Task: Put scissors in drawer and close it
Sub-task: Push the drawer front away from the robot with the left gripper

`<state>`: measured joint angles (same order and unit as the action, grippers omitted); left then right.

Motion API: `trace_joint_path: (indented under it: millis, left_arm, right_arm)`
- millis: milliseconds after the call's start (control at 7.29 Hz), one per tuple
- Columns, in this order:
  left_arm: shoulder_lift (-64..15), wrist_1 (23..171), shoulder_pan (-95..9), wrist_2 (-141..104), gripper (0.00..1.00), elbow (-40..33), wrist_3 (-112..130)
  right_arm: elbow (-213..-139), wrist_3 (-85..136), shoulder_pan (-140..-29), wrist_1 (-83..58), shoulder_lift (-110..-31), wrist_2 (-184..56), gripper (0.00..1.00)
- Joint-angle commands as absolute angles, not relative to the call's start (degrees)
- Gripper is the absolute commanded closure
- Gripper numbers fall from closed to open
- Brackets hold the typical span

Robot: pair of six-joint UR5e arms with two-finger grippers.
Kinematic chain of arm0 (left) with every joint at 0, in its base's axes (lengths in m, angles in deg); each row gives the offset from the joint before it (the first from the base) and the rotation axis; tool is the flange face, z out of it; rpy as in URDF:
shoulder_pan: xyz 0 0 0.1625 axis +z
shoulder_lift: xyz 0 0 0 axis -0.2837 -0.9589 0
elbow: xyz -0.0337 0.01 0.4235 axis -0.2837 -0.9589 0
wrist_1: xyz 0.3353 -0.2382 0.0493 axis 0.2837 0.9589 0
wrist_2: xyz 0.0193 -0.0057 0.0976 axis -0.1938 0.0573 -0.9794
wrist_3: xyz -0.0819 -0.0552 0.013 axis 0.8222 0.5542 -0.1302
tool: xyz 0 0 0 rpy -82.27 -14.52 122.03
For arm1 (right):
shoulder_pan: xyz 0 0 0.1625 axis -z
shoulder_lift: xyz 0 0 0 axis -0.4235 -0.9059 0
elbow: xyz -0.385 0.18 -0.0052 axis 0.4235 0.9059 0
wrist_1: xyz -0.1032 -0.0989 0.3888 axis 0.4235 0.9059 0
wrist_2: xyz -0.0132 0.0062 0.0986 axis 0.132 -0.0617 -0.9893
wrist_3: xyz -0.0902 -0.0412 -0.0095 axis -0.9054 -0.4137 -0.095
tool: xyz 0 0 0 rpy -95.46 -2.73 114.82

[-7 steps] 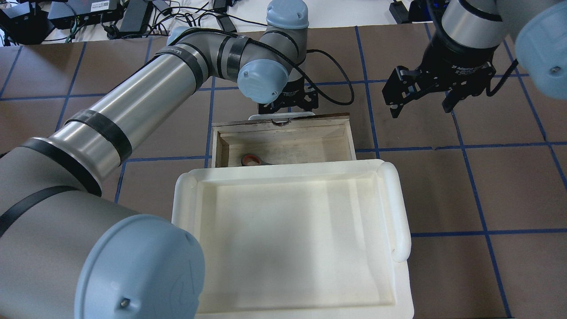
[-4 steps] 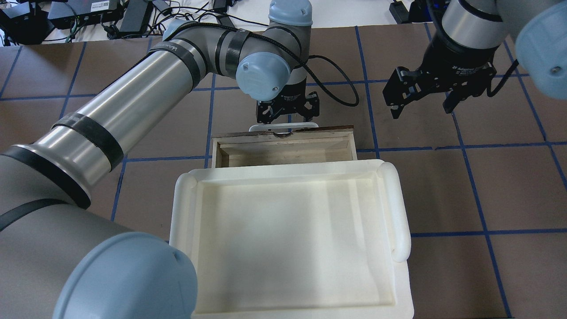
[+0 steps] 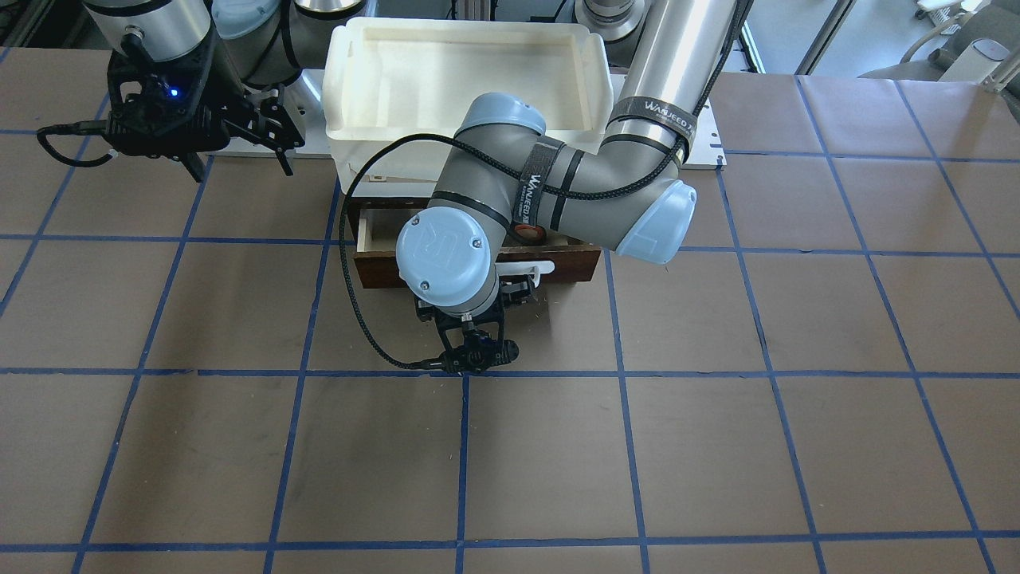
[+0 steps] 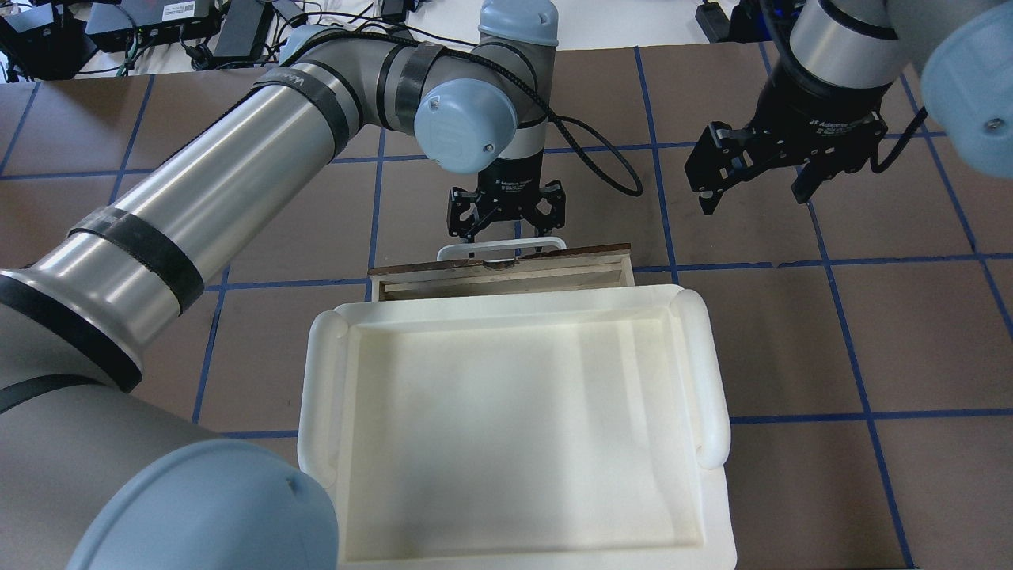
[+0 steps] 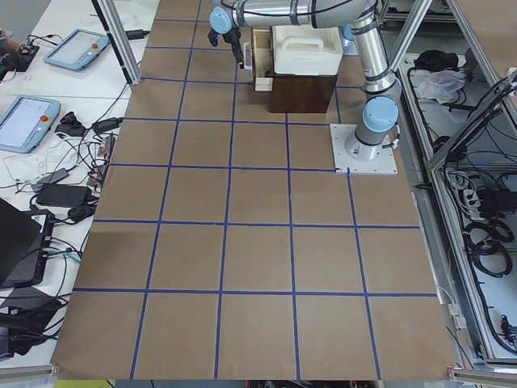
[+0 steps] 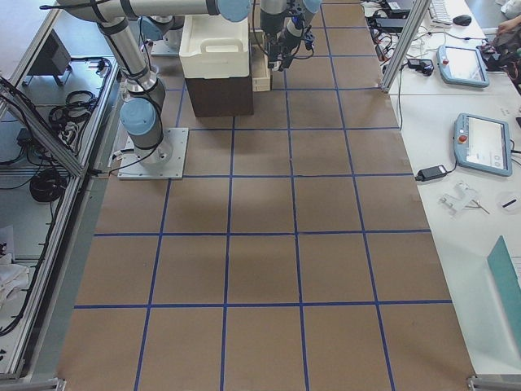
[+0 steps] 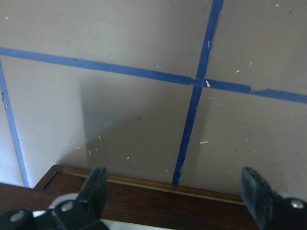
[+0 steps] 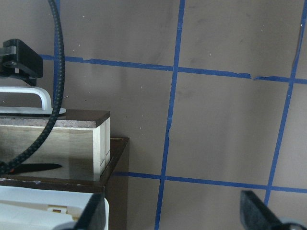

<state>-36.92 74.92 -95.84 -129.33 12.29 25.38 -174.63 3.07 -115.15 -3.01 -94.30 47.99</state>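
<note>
The drawer [image 4: 506, 266] stands only a narrow strip out from under the white bin, its dark front and white bar handle [image 4: 501, 245] facing away from me. My left gripper [image 4: 506, 226] is open, and its fingers [image 7: 96, 189] both press against the outer side of the handle. The scissors lie inside the drawer. The front view shows one orange-red loop [image 3: 526, 233], and the right wrist view shows a dark blade [image 8: 36, 167]. The overhead view hides them. My right gripper [image 4: 752, 194] is open and empty, hovering to the right of the drawer.
The white plastic bin [image 4: 506, 313] sits on top of the dark cabinet [image 8: 117, 163] that houses the drawer. The left wrist's black cable [image 3: 355, 263] loops over the drawer's corner. Brown matting with blue tape lines surrounds the cabinet.
My left gripper has moved toward the cabinet with the drawer front, and the drawer has slid most of the way in. The scissors have gone out of the overhead view. The right arm has barely moved.
</note>
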Motion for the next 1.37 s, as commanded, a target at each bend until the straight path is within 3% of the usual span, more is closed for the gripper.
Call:
trace_joint_path:
  millis: [0, 1234]
  left_arm:
    - [-36.1, 75.3, -95.9, -128.5, 0.00, 10.2, 25.6]
    - [-32.4, 78.8, -100.1, -128.6, 0.00, 5.8, 25.4]
  right_arm:
    - [-174.6, 3.0, -115.1, -3.1, -94.3, 48.0, 0.00]
    - [-174.6, 3.0, -115.1, -3.2, -94.4, 48.0, 0.00]
